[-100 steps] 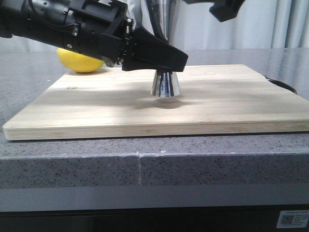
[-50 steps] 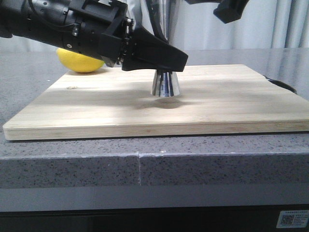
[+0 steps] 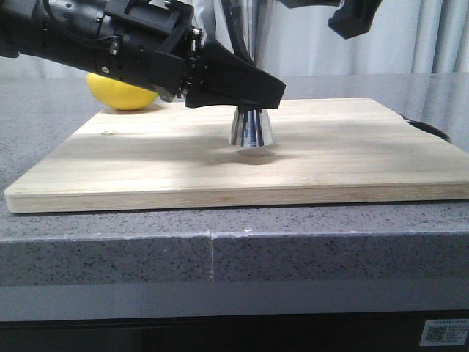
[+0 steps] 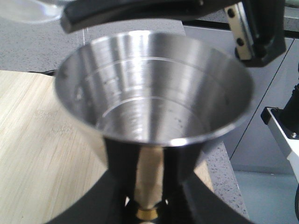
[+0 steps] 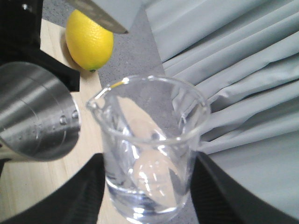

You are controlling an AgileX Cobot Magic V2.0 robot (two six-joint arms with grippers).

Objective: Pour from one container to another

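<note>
The steel jigger is held upright just above the wooden board. My left gripper is shut on its narrow waist. In the left wrist view its open upper cup fills the frame, and the black fingers clamp the gold-tinted waist. My right gripper is shut on the clear glass beaker. It holds the beaker in the air beside the jigger's rim, pouring lip toward it. In the front view only part of the right gripper shows at the top edge, and the beaker is out of view.
A yellow lemon lies on the grey stone counter behind the board's far left corner and also shows in the right wrist view. Grey curtains hang behind. A dark round object sits off the board's far right corner.
The right gripper has drifted slightly to the right at the top of the front view. The left gripper and the jigger have not moved.
</note>
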